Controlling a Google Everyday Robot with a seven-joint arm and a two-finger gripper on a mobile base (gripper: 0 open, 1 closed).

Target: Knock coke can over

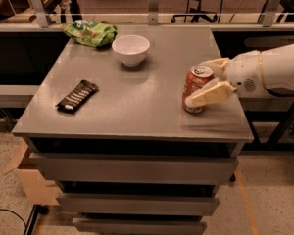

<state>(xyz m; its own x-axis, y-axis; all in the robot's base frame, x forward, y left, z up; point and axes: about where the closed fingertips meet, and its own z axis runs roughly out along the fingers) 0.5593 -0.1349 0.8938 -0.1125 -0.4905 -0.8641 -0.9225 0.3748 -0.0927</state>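
The coke can (195, 86) is an orange-red can with a silver top. It stands upright near the right edge of the grey table (137, 106). My gripper (198, 82) reaches in from the right on a white arm. It is open, and its cream fingers straddle the can. The near finger (209, 93) lies across the can's front right side. The far finger (214, 63) sits behind the can's top. I cannot tell how firmly the fingers touch the can.
A white bowl (131, 49) stands at the back middle of the table. A green snack bag (90, 33) lies at the back left. A dark snack bar wrapper (77, 95) lies at the left. A cardboard box (27, 180) sits on the floor at the lower left.
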